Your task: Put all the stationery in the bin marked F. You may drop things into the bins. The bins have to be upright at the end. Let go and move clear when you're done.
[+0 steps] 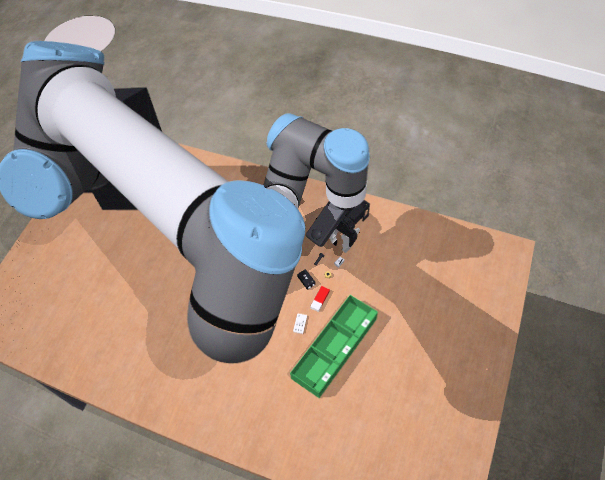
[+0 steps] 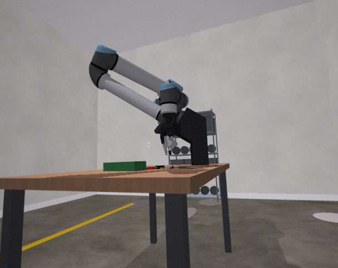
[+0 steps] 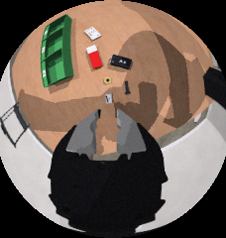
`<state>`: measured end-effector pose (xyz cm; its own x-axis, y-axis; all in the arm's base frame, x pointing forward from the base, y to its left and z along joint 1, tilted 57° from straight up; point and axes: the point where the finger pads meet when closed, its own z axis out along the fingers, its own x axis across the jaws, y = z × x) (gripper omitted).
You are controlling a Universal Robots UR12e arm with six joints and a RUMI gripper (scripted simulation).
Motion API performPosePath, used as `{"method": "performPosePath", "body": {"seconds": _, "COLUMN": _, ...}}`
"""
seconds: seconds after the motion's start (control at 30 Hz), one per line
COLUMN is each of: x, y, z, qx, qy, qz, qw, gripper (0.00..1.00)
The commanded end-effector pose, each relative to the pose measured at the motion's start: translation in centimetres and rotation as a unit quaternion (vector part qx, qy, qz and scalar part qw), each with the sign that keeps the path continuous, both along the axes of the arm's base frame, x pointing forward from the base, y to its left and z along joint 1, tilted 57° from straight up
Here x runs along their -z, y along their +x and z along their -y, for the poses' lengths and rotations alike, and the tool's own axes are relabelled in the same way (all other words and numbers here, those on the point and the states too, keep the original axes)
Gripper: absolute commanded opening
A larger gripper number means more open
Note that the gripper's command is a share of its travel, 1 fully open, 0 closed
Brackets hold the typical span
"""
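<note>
1. Here the gripper (image 1: 342,242) hangs above the table (image 1: 447,361), clear of the wood, with its jaws drawn to a narrow gap and nothing between them; through the wrist view only bare table shows between the fingers.
2. Just below the fingertips in the top view lies a small grey clip (image 1: 339,261), and in the wrist view the clip (image 3: 109,98) sits just ahead of the jaws, near but not touching.
3. A black screw (image 1: 319,256) lies just beside the clip, toward the arm's side; a small brass nut (image 1: 326,273) lies a little farther on, toward the bins.
4. Beyond the nut, a black block (image 1: 306,279) rests flat on the table, partly at the edge of the arm's shadow.
5. The red-and-white eraser (image 1: 320,298) lies between the black block and the bins, close to the nearest bin corner but apart from it.
6. A white card (image 1: 299,323) with dark marks lies just beside the middle of the bin row.
7. The green bin row (image 1: 312,386) stands upright, three compartments in line, each with a small white label on its outer wall; the letters are too small to read.
8. All three compartments show only green floor inside.
</note>
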<state>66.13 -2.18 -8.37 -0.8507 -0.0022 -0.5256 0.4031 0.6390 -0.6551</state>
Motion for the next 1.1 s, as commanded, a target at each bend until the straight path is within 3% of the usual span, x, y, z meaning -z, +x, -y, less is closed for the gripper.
{"method": "performPosePath", "body": {"seconds": 0.0, "x": 0.0, "y": 0.0, "z": 0.0, "qx": 0.0, "qy": 0.0, "qz": 0.0, "qw": 1.0, "gripper": 0.18}}
{"method": "performPosePath", "body": {"seconds": 0.17, "x": 0.0, "y": 0.0, "z": 0.0, "qx": 0.0, "qy": 0.0, "qz": 0.0, "qw": 1.0, "gripper": 0.18}}
{"method": "performPosePath", "body": {"seconds": 0.6, "x": 2.8, "y": 1.8, "z": 3.9, "qx": 0.0, "qy": 0.0, "qz": 0.0, "qw": 1.0, "gripper": 0.18}}
{"method": "performPosePath", "body": {"seconds": 1.07, "x": 3.4, "y": 2.1, "z": 4.8, "qx": 0.0, "qy": 0.0, "qz": 0.0, "qw": 1.0, "gripper": 0.18}}
